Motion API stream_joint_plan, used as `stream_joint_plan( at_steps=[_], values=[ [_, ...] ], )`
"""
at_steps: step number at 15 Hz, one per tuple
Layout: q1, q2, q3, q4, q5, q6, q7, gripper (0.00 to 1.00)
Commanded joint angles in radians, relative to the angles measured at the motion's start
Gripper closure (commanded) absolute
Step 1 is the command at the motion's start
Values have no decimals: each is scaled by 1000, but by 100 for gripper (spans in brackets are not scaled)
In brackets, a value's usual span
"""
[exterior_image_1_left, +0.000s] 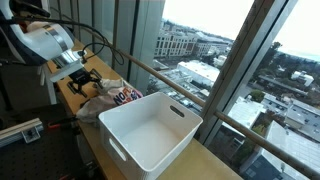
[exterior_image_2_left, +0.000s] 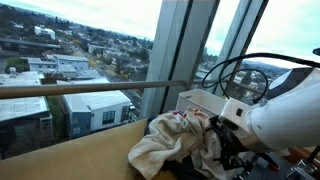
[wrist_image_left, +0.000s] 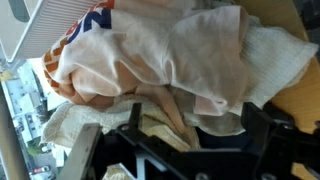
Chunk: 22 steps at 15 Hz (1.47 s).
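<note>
White and deep, the plastic bin (exterior_image_1_left: 170, 150) sat closest to the lens in an exterior view, on the wooden counter (exterior_image_2_left: 70, 160) that ran along the window glass (exterior_image_1_left: 235, 55). Just behind the bin, on the same counter, lay the pile of cloths (exterior_image_1_left: 108, 100) — pale, crumpled, loosely heaped — and that heap was what I was beside. In the wrist view it filled nearly the whole picture, with an orange-printed cloth (wrist_image_left: 72, 50) tucked at its window-side edge. My gripper (wrist_image_left: 175, 135) was down at counter level at the heap's edge, jaws spread as wide as they go and nothing caught between them; whether a tip brushed the fabric, I couldn't tell.

To take a cloth well from there, I judged, I'd want to rise first, then come straight down so that both fingers (wrist_image_left: 88, 150) straddled a raised fold, not a loose edge. I'd sink in far enough to gather real thickness, then close slowly — soft fabric slips, and a shallow pinch could drag the neighbours along.
</note>
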Motion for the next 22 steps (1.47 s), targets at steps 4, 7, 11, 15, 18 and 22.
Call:
stream_joint_plan(
  at_steps=[4, 7, 11, 15, 18, 22],
  values=[
    [-89, -53, 25, 26, 14, -17, -18, 0],
    [-142, -20, 8, 80, 38, 12, -33, 0],
    [-186, 145, -1, 193, 34, 64, -3, 0],
    [-186, 348, 2, 325, 72, 112, -11, 0],
    [-184, 470, -6, 419, 115, 126, -42, 0],
    [-173, 542, -5, 496, 186, 119, -97, 25]
  ],
)
